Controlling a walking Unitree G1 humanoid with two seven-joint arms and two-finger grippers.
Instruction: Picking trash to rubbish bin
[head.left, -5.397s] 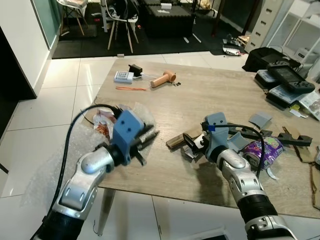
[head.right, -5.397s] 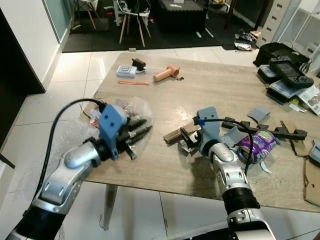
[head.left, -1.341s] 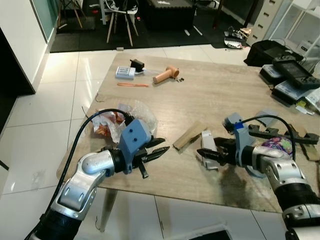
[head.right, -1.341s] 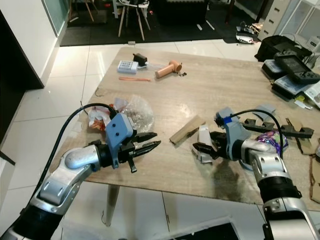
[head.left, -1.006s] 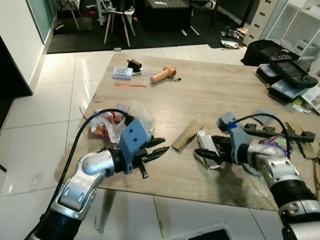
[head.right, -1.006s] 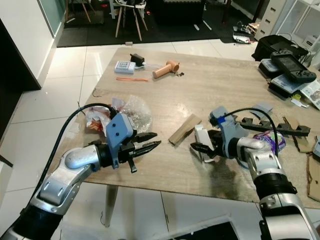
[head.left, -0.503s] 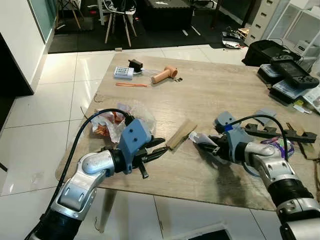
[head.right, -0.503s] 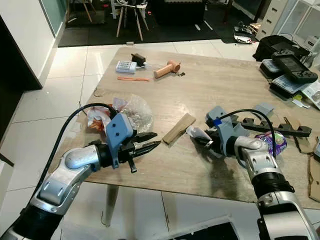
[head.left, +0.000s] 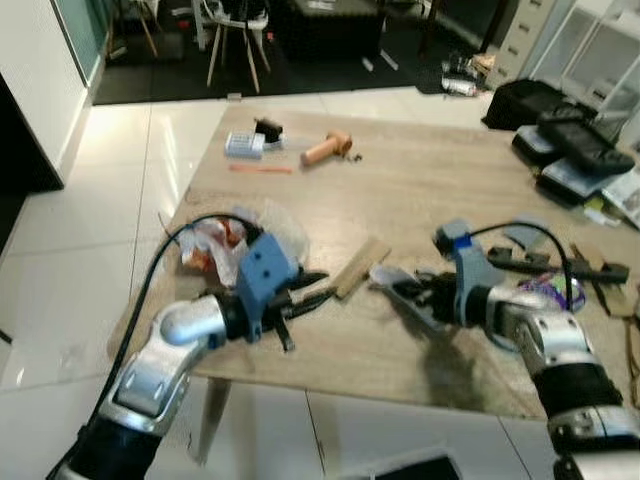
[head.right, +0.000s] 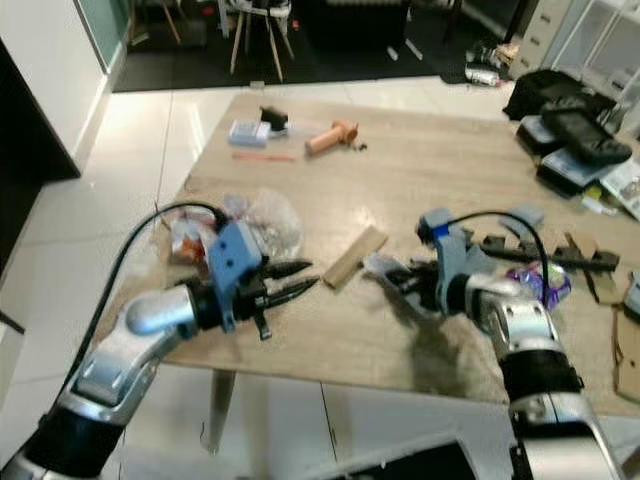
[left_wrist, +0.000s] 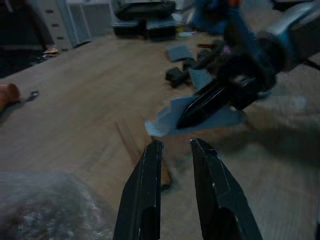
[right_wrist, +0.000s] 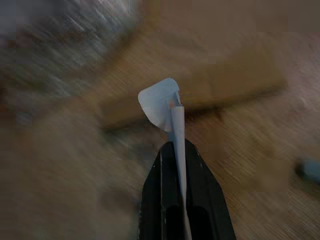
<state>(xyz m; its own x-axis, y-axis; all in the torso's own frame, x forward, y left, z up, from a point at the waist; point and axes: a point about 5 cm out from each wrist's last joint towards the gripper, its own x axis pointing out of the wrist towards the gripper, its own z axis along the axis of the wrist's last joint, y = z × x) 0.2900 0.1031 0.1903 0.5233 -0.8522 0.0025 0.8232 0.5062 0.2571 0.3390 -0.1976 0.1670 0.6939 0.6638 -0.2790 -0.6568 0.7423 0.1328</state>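
My right gripper (head.left: 400, 290), clamped on a paper scrap (right_wrist: 162, 102), has carried it left toward my left gripper (left_wrist: 175, 145). Its 2 fingers stand slightly apart, so I judge a handover is next.

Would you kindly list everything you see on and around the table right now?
Table: one, light wood, centre.
Paper scrap: one, white, held above the table middle.
Wood strip: one, tan, table middle.
Plastic wrap: one bundle, clear with red, left edge.
Handle: one, tan, far side.
Purple wrapper: one, right side.
Black bags: several, far right.
Chairs: two, background.
Left gripper: open, near the scrap.
Right gripper: shut on the scrap.
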